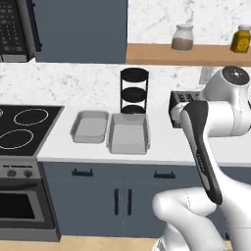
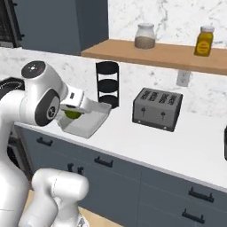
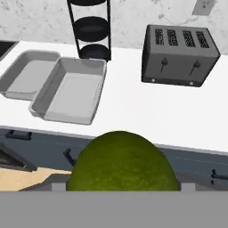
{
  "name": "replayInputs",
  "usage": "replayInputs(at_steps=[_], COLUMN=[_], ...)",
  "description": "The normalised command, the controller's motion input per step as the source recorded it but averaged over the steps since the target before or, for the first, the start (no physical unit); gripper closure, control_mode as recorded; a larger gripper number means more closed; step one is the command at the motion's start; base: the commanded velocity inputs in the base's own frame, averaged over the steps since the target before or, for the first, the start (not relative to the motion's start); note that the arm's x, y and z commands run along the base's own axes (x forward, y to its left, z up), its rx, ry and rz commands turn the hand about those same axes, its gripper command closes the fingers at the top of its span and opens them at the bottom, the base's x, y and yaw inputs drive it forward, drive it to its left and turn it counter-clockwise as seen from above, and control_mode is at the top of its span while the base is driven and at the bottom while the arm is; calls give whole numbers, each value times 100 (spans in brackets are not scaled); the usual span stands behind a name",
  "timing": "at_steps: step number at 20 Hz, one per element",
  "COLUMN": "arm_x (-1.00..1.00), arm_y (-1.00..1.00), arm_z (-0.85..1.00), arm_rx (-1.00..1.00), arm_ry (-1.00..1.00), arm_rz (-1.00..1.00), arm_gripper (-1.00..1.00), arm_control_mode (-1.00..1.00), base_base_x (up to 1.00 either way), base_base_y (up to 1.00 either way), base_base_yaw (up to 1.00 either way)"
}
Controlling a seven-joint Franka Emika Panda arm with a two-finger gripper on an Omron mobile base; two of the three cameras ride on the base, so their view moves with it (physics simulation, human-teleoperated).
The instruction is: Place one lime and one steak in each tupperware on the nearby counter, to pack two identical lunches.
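Lime [image 3: 122,161]: olive green, clamped in my gripper [image 2: 73,114], above the cabinet fronts short of the counter [image 3: 133,116]
Gripper: my jaws closed on the lime
Tupperware: smaller tub [image 1: 89,126] and larger tub [image 1: 128,133] touching, both bare, beside the black rack [image 1: 134,90]
Toaster [image 2: 157,108]: right of the tubs

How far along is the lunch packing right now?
Nothing is packed yet: both tupperware tubs, the larger and the smaller, sit empty on the counter. In hand: the claw holds one lime, short of the tubs in the hand view. Still left: placing this lime, then a second lime and both steaks.
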Motion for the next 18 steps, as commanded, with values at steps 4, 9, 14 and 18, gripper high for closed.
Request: replayInputs(at_steps=[4,9,14,18], arm_x=[0,15,30,37], arm_y=[0,9,-20,-74], arm_z=[0,-20,-100,-94], arm_rx=[0,1,8,9], arm_ry=[0,5,32,2], arm_rz=[0,-3,-4,0], arm_gripper=[100,100,100,100], arm_control_mode=[100,-100,-100,-100], base_base_x=[87,67,0,0], base_base_y=[100,79,0,0], base_base_yaw=[-32,-21,0,0])
